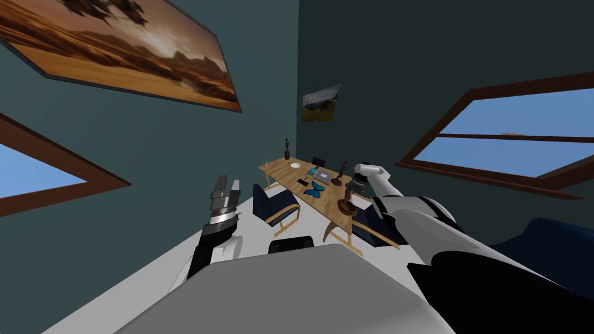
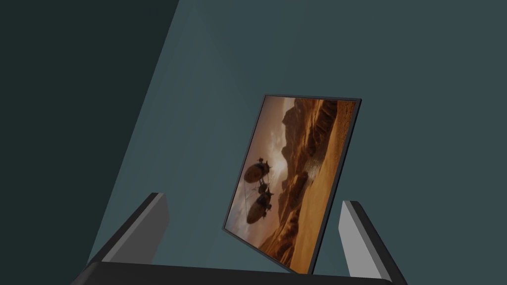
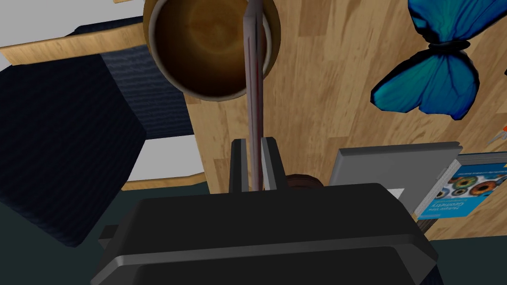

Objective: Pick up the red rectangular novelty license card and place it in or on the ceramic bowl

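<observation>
**A:** Start on the left. What is that arm doing?

**B:** The left gripper (image 1: 226,184) is raised on my left side. Its fingers are spread wide with nothing between them, and it points at a wall. It is well apart from the table (image 3: 317,99), so I don't think it is the arm for this job.

**A:** And the right one?

**B:** The right gripper (image 3: 253,140) is clamped on the card (image 3: 254,74), with both fingers pressing its flat faces near one end. The card is seen edge-on, as a thin strip with a reddish line. Its long axis runs straight out from the fingertips.

**A:** Which way is the bowl from that claw?

**B:** It is ahead of the fingertips, along the card's own line. The brown bowl (image 3: 203,49) stands at the table's edge with its open mouth facing the claw. The card's far end crosses that mouth off-centre, towards the side where the blue butterfly (image 3: 430,74) lies. I cannot tell whether the tip touches the bowl or hangs above it.

**A:** So what does the next move turn on?

**B:** On that offset, I'd judge. A small shift away from the butterfly would centre the card. Then it can go down along its long axis and be let go. If it is released on edge near the rim, it could tip out onto the table.
</observation>
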You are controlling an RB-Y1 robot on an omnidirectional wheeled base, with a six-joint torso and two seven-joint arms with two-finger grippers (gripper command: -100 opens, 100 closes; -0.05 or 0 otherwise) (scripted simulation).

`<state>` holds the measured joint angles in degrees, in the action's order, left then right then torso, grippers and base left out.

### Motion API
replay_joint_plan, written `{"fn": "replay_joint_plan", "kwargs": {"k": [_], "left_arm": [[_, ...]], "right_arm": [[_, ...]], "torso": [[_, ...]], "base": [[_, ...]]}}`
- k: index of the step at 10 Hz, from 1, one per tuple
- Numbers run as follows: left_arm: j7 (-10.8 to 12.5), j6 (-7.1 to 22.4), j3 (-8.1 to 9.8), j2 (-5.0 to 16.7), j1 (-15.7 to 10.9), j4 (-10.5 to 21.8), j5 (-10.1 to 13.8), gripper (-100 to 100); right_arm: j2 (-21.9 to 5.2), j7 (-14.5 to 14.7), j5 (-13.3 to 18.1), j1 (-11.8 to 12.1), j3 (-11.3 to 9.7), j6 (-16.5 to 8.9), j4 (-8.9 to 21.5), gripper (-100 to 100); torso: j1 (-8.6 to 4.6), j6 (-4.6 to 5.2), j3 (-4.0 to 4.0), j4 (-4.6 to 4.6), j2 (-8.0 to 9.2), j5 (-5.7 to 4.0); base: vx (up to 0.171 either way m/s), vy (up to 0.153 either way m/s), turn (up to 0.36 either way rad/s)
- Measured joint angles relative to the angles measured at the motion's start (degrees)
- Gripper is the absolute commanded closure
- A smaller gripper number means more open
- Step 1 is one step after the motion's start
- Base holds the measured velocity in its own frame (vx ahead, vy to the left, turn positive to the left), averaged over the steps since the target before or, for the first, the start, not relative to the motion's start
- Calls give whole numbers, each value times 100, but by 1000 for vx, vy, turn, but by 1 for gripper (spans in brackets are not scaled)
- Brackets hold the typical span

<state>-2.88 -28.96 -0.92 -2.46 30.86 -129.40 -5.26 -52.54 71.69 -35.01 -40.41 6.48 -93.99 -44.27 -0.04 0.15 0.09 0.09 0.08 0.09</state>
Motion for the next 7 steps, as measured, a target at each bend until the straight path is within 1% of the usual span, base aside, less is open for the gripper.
{"fn": "replay_joint_plan", "kwargs": {"k": [1,2,4,5,7], "left_arm": [[0,0,0,0,0,0,0,0],[0,0,0,0,0,0,0,0],[0,0,0,0,0,0,0,0],[0,0,0,0,0,0,0,0],[0,0,0,0,0,0,0,0]], "right_arm": [[-69,36,-28,-22,14,-126,-91,100],[-144,58,-76,8,49,-262,-221,100],[-320,170,-151,-34,92,-496,-321,100],[-330,177,-154,-31,96,-523,-330,-100],[-330,176,-154,-31,96,-521,-329,-100]], "torso": [[1,-4,0,0,0,0],[-1,-2,1,0,2,-1],[1,-5,2,0,4,0],[-3,-10,-5,-3,-8,-3],[-7,-11,-13,-7,-20,-4]], "base": [[-41,19,-54],[-47,28,-72],[-29,17,-35],[-5,2,-1],[0,0,0]]}}
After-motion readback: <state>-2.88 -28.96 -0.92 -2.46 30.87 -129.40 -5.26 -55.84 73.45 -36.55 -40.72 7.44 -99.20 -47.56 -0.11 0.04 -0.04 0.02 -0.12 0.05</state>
